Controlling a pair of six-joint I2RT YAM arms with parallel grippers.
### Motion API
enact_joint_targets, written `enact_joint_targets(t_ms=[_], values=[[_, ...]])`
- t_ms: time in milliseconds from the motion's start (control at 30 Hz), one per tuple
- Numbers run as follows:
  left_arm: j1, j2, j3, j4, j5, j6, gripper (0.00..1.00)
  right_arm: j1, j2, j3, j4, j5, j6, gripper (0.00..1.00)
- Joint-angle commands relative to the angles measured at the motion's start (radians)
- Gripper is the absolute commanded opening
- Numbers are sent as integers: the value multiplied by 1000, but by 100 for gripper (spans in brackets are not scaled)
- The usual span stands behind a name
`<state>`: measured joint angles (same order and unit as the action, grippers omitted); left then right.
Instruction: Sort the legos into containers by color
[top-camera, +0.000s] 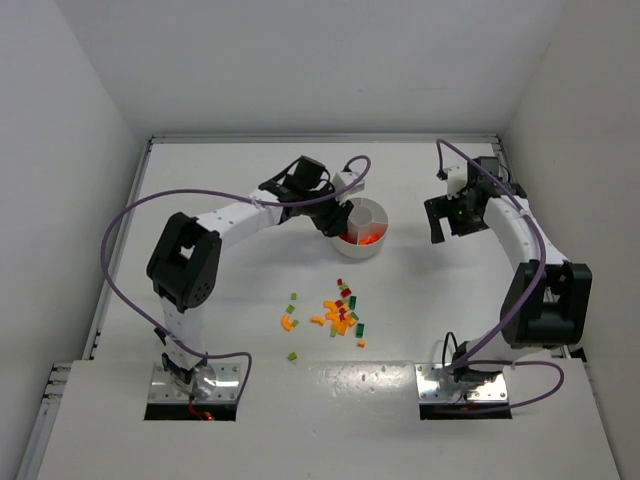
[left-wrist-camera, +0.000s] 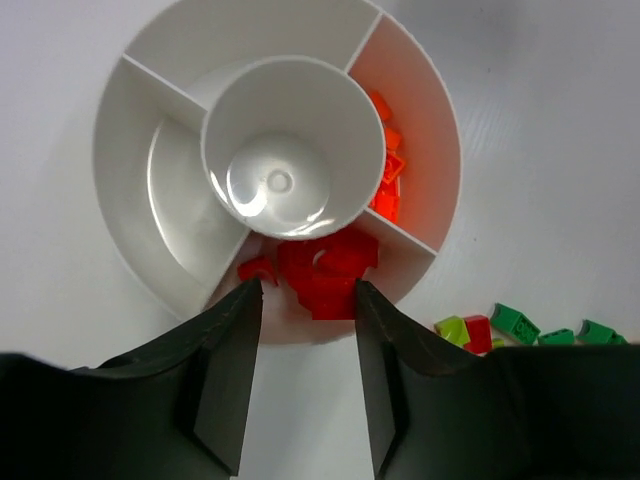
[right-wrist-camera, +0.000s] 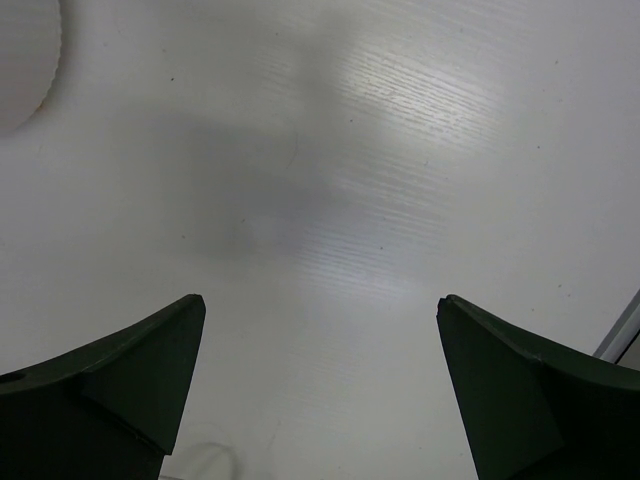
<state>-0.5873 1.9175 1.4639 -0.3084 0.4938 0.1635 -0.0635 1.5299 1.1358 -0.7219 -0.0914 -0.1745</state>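
The red legos (left-wrist-camera: 325, 275) lie in one wedge of the round white dish (left-wrist-camera: 110, 150), the wedge closest to my left gripper (left-wrist-camera: 307, 290). The orange legos (left-wrist-camera: 392, 165) sit in the wedge next to it, with a thin white wall between the two. The little round cup (left-wrist-camera: 285, 150) in the middle is smooth and shiny.

My left gripper hangs just over the red wedge. Its two dark fingers are spread a bit and pinch nothing.

The loose legos (top-camera: 340, 315) lie in a small mixed heap on the table (right-wrist-camera: 400, 150), near the dish, on the side toward the arm bases. They are red, orange, yellow and green.

My right gripper (right-wrist-camera: 320, 300) is spread wide over the white table, well apart from the dish.
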Motion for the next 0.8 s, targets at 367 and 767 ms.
enact_joint_targets(t_ms=[367, 767], values=[[-3, -130, -149, 49, 23, 33, 51, -4, 22, 21, 12, -77, 98, 99], [17, -314, -264, 108, 148, 91, 48, 5, 22, 10, 12, -87, 116, 98]])
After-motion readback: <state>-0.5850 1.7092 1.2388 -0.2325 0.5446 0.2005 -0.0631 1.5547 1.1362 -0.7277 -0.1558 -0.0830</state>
